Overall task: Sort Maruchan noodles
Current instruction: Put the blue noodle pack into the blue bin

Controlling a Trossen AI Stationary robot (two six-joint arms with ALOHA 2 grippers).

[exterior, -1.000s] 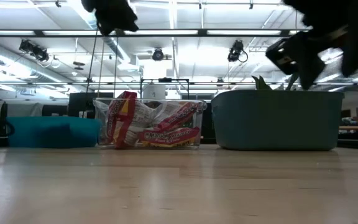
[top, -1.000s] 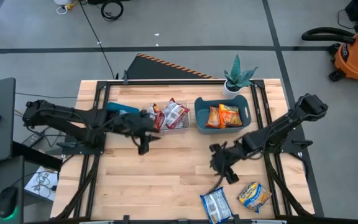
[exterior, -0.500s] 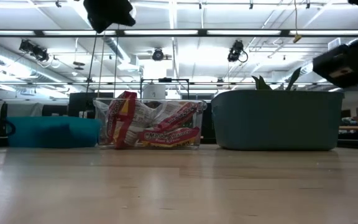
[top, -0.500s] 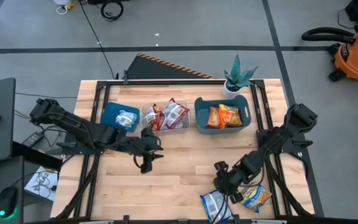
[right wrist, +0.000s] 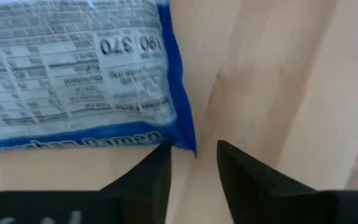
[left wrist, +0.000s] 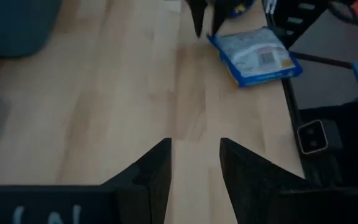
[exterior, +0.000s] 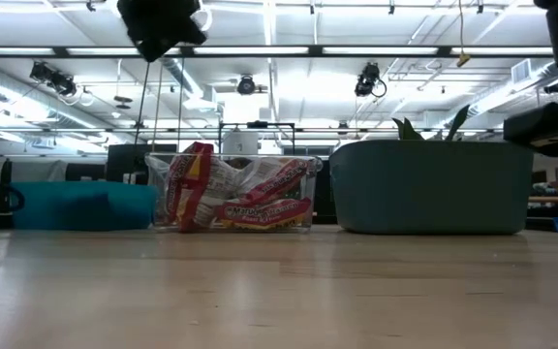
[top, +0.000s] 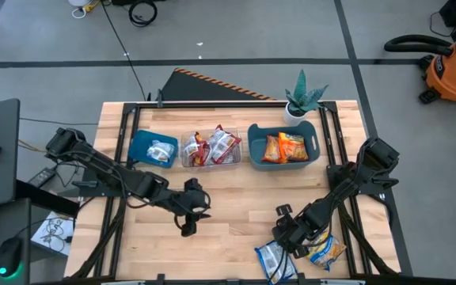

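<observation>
Hovering low at worktop (top: 228, 210) front edge, right gripper (top: 291, 236) fingers spread, corner of blue-and-silver packet (right wrist: 73, 74) just ahead of fingertips. Second blue-and-yellow packet (top: 324, 249) beside it. Left gripper (top: 188, 223) mid-worktop, spread, empty. Red packets (top: 212, 147) in clear tub (top: 210, 162), orange packets (top: 285, 147) in blue bin (top: 253, 150), one packet in small blue bin (top: 139, 147).
</observation>
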